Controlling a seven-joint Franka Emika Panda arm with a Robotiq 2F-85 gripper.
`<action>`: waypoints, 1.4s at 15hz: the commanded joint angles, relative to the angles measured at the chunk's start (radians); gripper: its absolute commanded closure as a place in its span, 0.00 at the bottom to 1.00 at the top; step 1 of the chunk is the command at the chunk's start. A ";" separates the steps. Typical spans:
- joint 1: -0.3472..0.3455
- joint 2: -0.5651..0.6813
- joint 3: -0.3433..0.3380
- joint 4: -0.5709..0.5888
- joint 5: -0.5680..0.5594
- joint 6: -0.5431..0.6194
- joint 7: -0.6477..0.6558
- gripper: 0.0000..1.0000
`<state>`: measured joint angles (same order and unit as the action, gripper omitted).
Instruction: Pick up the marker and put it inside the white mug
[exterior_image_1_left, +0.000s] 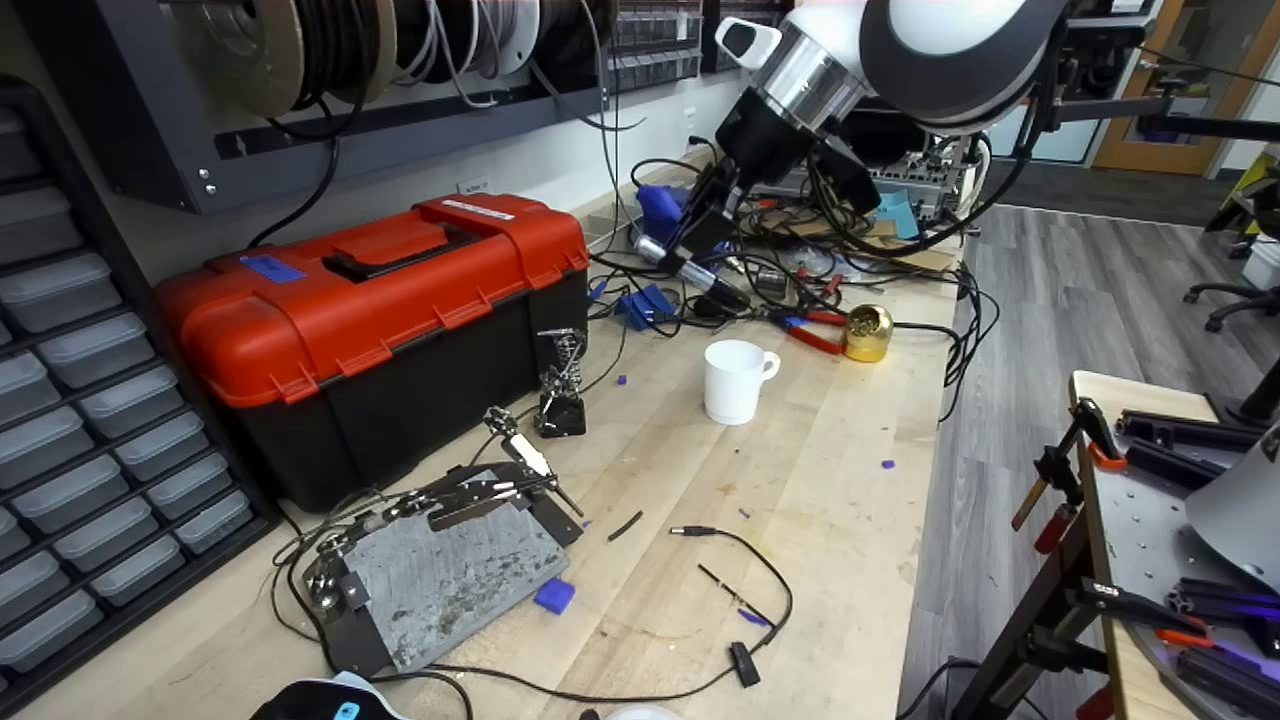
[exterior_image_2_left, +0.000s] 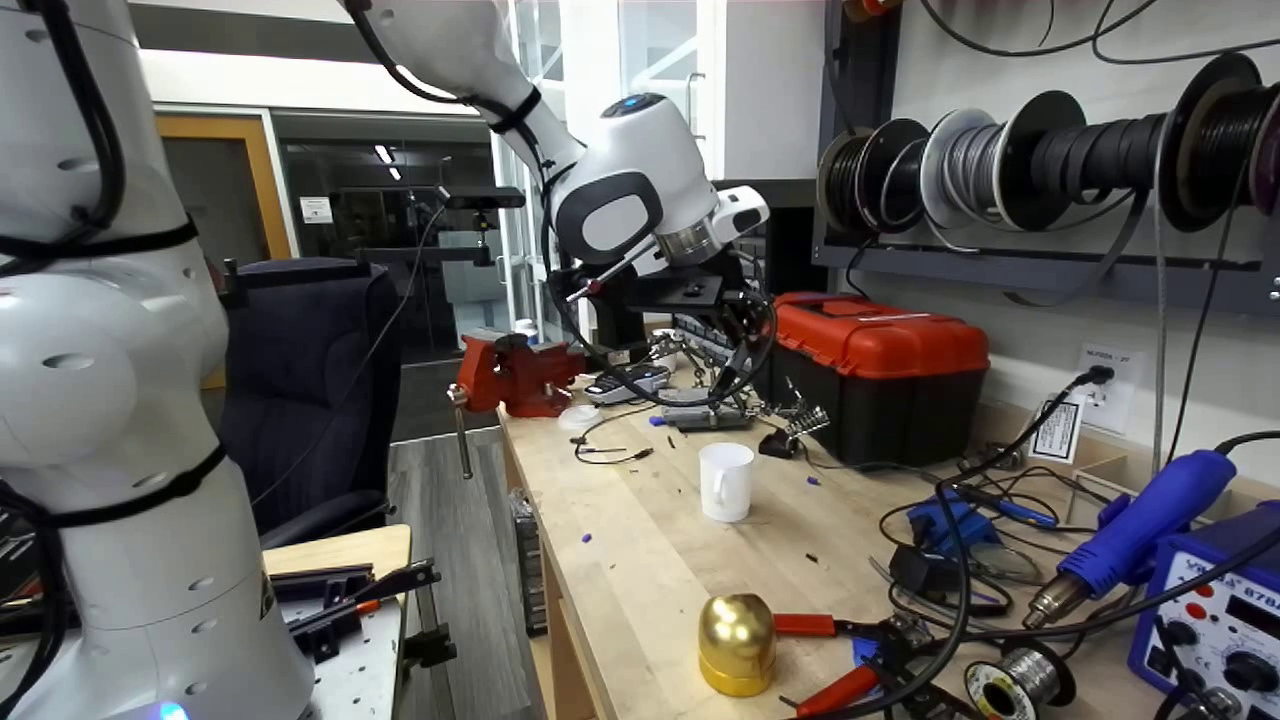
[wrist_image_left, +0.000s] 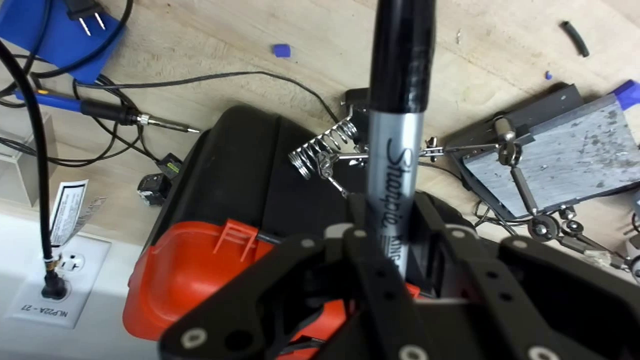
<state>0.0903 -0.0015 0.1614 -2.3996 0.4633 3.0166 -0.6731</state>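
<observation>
The marker, a grey Sharpie with a black cap, is clamped between my gripper's fingers in the wrist view (wrist_image_left: 395, 145). The gripper (wrist_image_left: 390, 212) is shut on its grey body. In an exterior view the gripper (exterior_image_1_left: 676, 262) holds the marker (exterior_image_1_left: 698, 278) tilted in the air, black cap end lower and pointing down toward the right. The white mug (exterior_image_1_left: 733, 385) stands upright on the bench, below and a little right of the marker in that picture. The mug also shows in an exterior view (exterior_image_2_left: 725, 485), where I cannot make out the marker. The mug is outside the wrist view.
A red and black toolbox (exterior_image_1_left: 400, 300) stands along the wall. A soldering stand (exterior_image_1_left: 562, 390) and a grey metal plate with helping-hand arms (exterior_image_1_left: 450, 570) are near it. A gold tip cleaner (exterior_image_1_left: 867, 333), red-handled pliers (exterior_image_1_left: 815, 335) and tangled cables lie beyond the mug.
</observation>
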 joint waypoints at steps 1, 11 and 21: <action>0.013 -0.023 0.013 -0.027 0.153 0.037 -0.157 0.94; 0.007 -0.022 0.013 -0.010 0.588 0.028 -0.586 0.94; 0.002 0.023 0.009 0.022 1.052 0.014 -1.010 0.94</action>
<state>0.0955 0.0085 0.1724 -2.3987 1.3912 3.0329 -1.5559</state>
